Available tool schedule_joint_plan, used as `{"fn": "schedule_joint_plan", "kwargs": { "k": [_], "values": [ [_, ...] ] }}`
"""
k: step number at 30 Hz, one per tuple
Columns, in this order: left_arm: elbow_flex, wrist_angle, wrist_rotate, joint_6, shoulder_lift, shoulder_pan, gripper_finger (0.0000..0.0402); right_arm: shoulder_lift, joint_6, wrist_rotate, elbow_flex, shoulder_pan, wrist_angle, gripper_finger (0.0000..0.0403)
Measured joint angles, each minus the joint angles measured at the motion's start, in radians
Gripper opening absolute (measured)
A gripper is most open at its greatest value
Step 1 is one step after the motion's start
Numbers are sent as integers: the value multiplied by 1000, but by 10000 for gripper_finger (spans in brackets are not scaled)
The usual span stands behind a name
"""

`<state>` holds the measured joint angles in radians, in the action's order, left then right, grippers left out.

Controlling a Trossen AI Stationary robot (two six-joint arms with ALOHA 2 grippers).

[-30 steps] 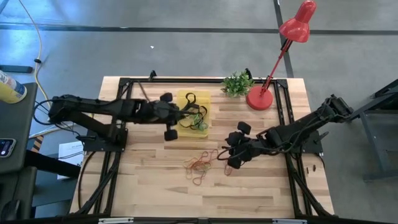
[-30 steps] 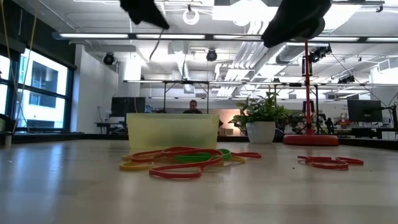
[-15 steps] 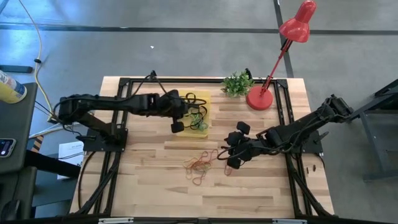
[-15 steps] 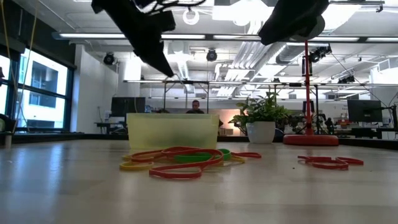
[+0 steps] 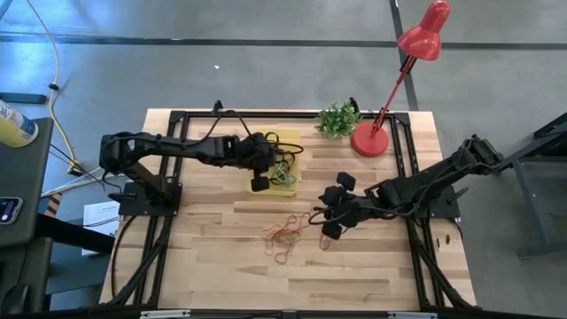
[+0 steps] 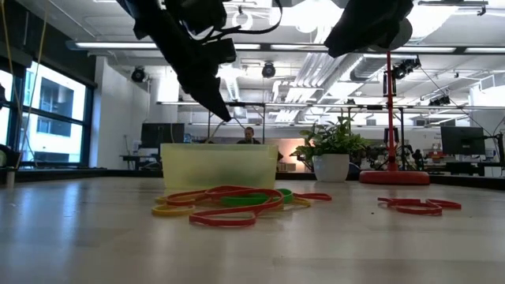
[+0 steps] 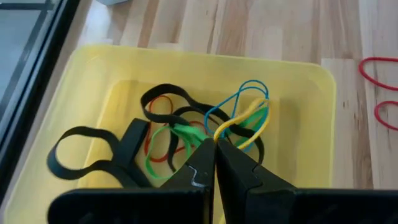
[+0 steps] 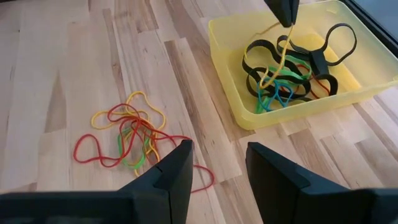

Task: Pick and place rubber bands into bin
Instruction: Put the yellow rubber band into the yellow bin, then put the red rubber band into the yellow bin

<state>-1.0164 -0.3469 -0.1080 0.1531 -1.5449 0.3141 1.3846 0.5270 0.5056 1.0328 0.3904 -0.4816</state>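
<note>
The left gripper (image 7: 214, 144) hangs over the bin (image 5: 262, 142), its fingers (image 7: 198, 163) clenched on a yellow band (image 7: 245, 122) pinched right at their tips. In the left wrist view that band runs from the tips toward the upper right of the frame as a long narrow loop, lying alongside a blue band (image 7: 241, 98); in the right wrist view it dangles from the fingertips at the top edge down into the bin, its long axis near vertical. The bin sits in the upper middle of the high view, left of the plant (image 5: 337, 118) and lamp base (image 5: 369, 140), and holds black bands (image 7: 81, 151), a green band (image 7: 163, 151) and a red band (image 7: 160, 106) in a tangle on its floor. A loose pile of bands (image 5: 285, 233), red, orange, yellow and green, lies on the table (image 5: 213, 266) below the bin in the high view, just left of the right gripper (image 5: 330, 216). That gripper hovers above the wood with its fingers (image 8: 172, 168) spread apart and nothing between them; the pile is ahead of them, not touching. Two more red bands (image 6: 418, 206) lie at the right of the low view.
</note>
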Motion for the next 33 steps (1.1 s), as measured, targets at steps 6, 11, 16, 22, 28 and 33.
{"fn": "schedule_joint_plan", "kwargs": {
  "k": [6, 11, 16, 22, 28, 33],
  "values": [
    [0, 11, 0, 1, -9, 1, 0, 0, 15, -1, 0, 0, 0, 139],
    [0, 10, -12, 2, -9, 1, 0, 0, 15, -1, 0, 0, 0, 139],
    [0, 10, -16, 4, -9, 1, 4, 0, 27, -1, 0, -1, -1, 139],
    [0, 9, -41, 28, -9, 0, 24, 0, 71, -34, 0, -25, -1, 139],
    [0, 9, -42, 50, -9, 0, 68, 0, 81, -62, 0, -45, 0, 139],
    [0, 9, -42, 53, -9, 0, 109, 0, 98, -65, 0, -50, 0, 139]
  ]
}}
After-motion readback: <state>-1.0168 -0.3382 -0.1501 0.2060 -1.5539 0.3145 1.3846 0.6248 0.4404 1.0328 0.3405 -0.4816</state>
